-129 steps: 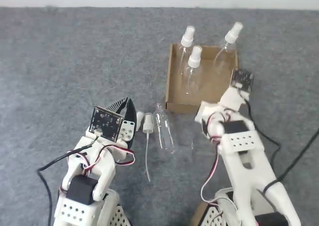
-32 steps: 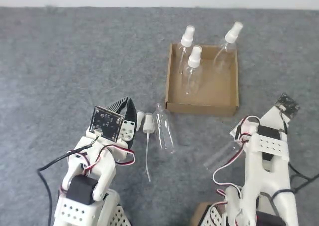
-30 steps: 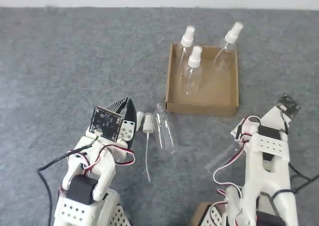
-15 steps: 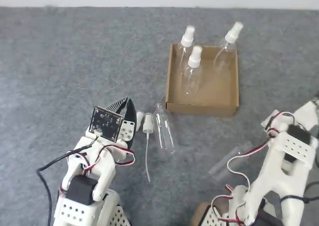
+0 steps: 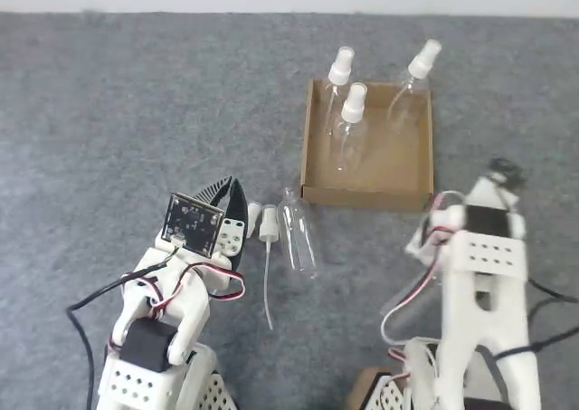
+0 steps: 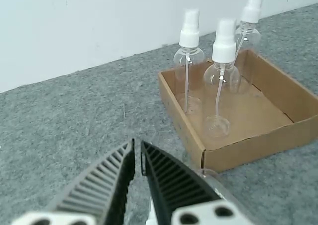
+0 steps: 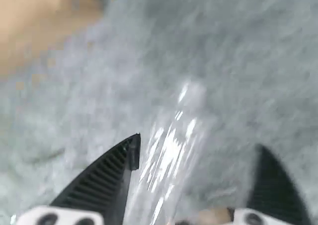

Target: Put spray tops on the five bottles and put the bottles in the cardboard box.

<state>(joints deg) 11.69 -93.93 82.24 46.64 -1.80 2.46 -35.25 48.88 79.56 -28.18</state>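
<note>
The right tool (image 7: 197, 146) stands wide open around a capless clear bottle (image 7: 166, 150) lying on the grey desk (image 5: 136, 93), at lower right in the high view, and grips nothing. The thin plastic looks light, slick and crushable, so I judge a gentle hold across its body is best. The left tool (image 6: 137, 144), closed to a sliver, is empty.

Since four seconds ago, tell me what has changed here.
The right arm drew back from the cardboard box, swung out right, then returned; its open tool now straddles a capless bottle. The left arm, boxed bottles and loose spray top stayed put.
</note>
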